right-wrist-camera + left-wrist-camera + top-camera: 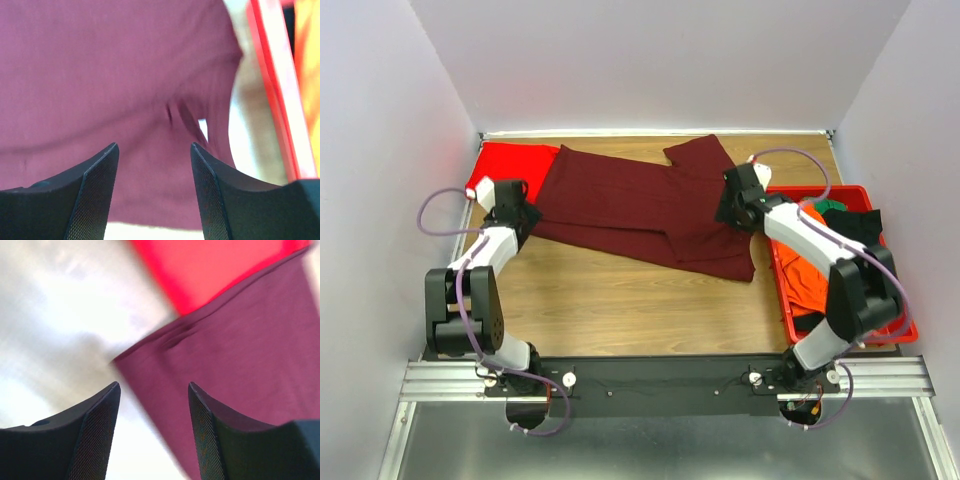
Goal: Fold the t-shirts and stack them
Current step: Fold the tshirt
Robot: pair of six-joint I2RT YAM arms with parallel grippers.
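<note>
You will find the maroon t-shirt [640,205] lying on the far half of the table [620,310], its far-left corner overlapping the red t-shirt [515,160]. The maroon cloth covers part of the red one, so only a wedge shows in the far-left corner. From above, the maroon shirt's left and right edges are partly hidden behind the two wrists. Both wrist views are blurred, and the height of the fingers above the cloth cannot be judged.

The maroon shirt is spread fairly flat but set askew. One sleeve juts toward the back wall, and a long flap lies doubled over along the near side, ending in a point at near right. A small pucker shows in the fabric at each end.

The left gripper [525,215] sits at the shirt's left edge – fingers spread, nothing between them. The right gripper [730,205] sits at the right edge, likewise parted and empty, with cloth only beneath it. The right arm's elbow hangs over the red bin [895,330], which holds orange cloth [810,280] and other garments.
</note>
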